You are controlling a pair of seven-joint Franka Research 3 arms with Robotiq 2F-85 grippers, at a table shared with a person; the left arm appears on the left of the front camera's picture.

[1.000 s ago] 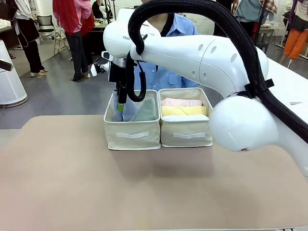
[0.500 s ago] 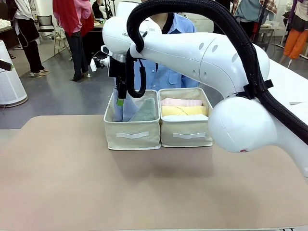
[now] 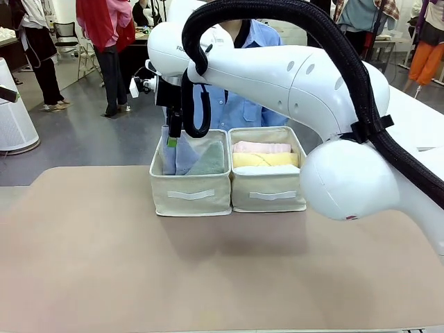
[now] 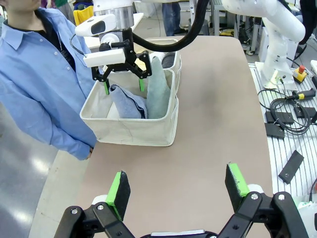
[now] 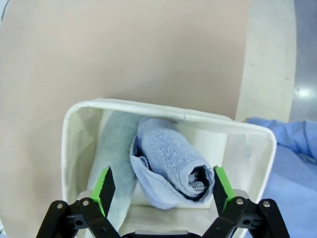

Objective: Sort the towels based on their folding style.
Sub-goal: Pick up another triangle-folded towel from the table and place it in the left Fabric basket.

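**Right arm hangs over the left bin, jaws spread wide**

From the front: the right arm reaches across the middle, and its right gripper (image 3: 171,139) hangs just above the far left corner of the left bin (image 3: 191,195). Inside that bin stand the light blue towel (image 3: 184,154) and, to its right, the grey-green towel (image 3: 210,160). The right bin (image 3: 268,194) sits touching it, holding three rolls in a row: the pink towel (image 3: 261,147) farthest, the yellow towel (image 3: 264,159) in the middle, the white towel (image 3: 266,169) nearest. A person in a blue shirt (image 3: 246,104) stands at the far side.

Over to the left wrist camera: the left gripper (image 4: 177,189) is released, fingers wide apart above bare table (image 4: 218,129), grasping nothing. Farther off, the right gripper's fingers straddle the blue towel's top without closing on it.

Right wrist camera, looking straight down: green pads spread, empty. Below lies the blue towel, its open end facing up, the grey-green one pressed beside it against the bin wall.
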